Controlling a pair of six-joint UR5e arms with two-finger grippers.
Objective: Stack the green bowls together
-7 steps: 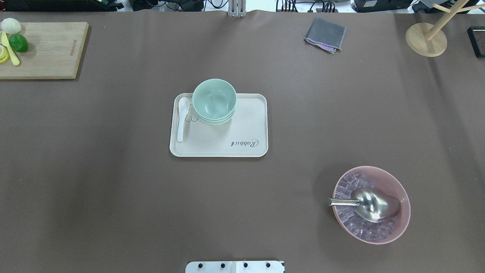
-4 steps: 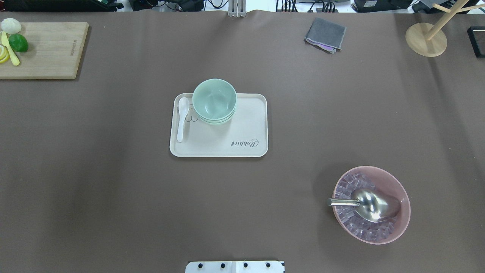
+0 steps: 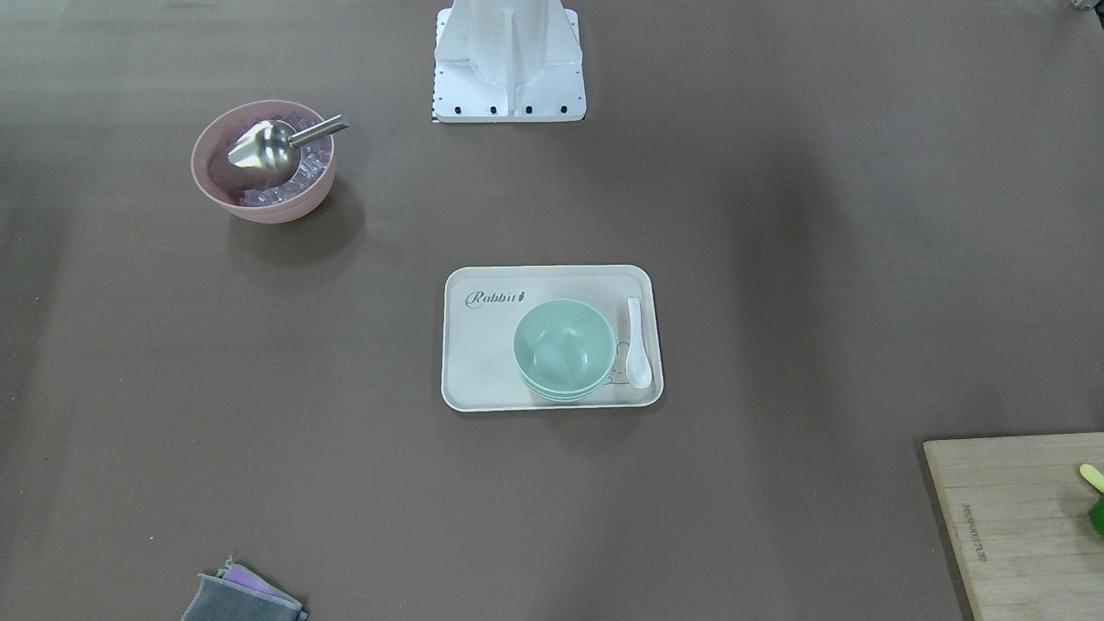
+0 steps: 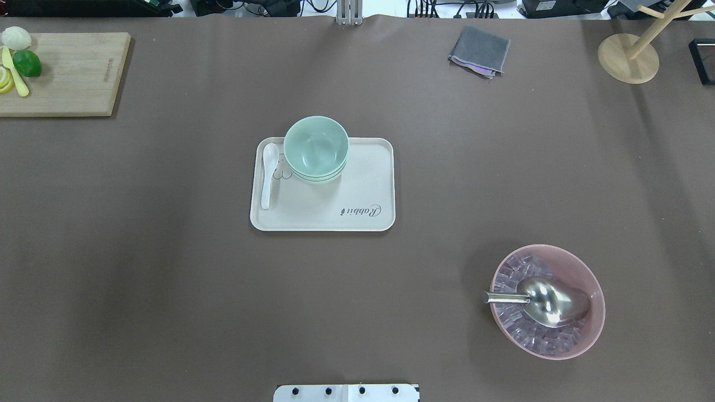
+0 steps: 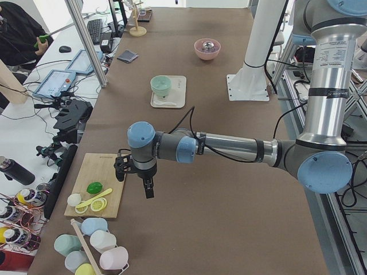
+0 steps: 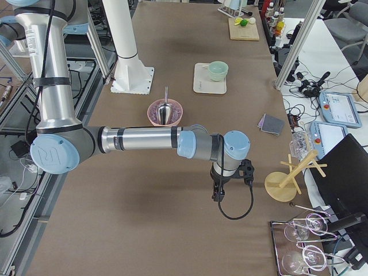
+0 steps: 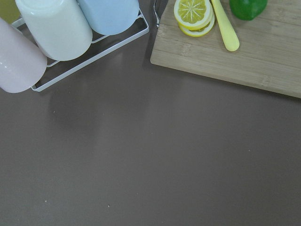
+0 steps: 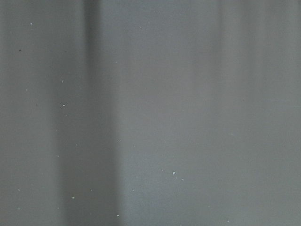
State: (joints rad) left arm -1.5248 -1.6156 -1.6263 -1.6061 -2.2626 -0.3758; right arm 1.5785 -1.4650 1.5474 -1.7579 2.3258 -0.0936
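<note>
The pale mint-green round bowls nest upright, mouths upward, on a cream rectangular tray; the left gripper and right gripper are empty, but I cannot tell whether either is open or closed.

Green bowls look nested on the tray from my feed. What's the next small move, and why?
Probably just hold both arms parked and call it done. The green bowls sit in one nested stack on the tray, with no loose green bowl in either table view. The left gripper hangs by the cutting board, the right gripper by the wooden stand, both far from the tray.
</note>
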